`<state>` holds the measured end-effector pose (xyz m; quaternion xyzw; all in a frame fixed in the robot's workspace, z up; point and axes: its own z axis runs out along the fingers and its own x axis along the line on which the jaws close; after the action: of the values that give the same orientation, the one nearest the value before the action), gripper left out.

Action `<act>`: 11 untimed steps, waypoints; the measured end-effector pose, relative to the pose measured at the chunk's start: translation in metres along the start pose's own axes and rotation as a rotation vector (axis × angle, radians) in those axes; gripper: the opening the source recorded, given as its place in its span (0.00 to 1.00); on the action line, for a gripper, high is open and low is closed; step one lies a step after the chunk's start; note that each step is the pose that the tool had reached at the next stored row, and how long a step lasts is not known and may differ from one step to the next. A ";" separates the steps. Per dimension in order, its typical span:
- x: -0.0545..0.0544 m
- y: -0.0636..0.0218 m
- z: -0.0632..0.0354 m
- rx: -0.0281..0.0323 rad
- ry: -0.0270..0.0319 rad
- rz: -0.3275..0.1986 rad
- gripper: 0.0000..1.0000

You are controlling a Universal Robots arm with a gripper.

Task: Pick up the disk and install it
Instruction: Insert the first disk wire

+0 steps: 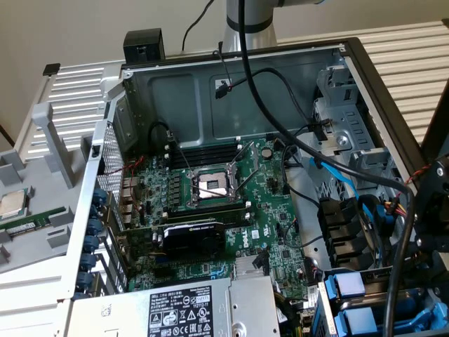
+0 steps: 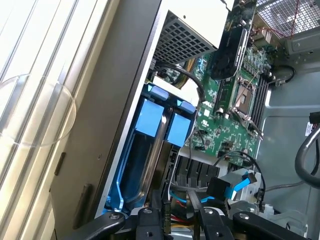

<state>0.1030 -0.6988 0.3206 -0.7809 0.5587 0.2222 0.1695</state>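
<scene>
Disk [image 2: 150,117] sits slotted inside the computer case [image 1: 210,84].

Silver-grey arm column [image 1: 242,21] standing upright, black pincer [image 2: 177,222] angled forward and down from the wrist

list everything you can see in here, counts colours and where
computer case: one, grey metal, open, middle of the exterior view
motherboard: one, green, flat inside the case
graphics card: one, black, across the motherboard
power supply: one, grey with a black-and-white label, bottom of the exterior view
disk carriers: two, bright blue, side by side in the bay at the exterior view's lower right
CPU chip: one, silver, outside the case at the exterior view's left
cables: several, black, looping over the case
arm: one, silver-grey, behind the case
gripper: one, black, beside the blue carriers
</scene>
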 end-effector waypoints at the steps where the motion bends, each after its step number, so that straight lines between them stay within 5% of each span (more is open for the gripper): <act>1: 0.000 0.0000 0.0001 -0.0001 0.0001 0.000 0.34; 9: 0.000 -0.0001 0.0002 -0.0005 0.0019 0.000 0.31; 11: 0.000 -0.0001 0.0002 -0.0007 0.0024 0.000 0.24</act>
<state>0.1030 -0.6985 0.3206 -0.7811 0.5589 0.2215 0.1685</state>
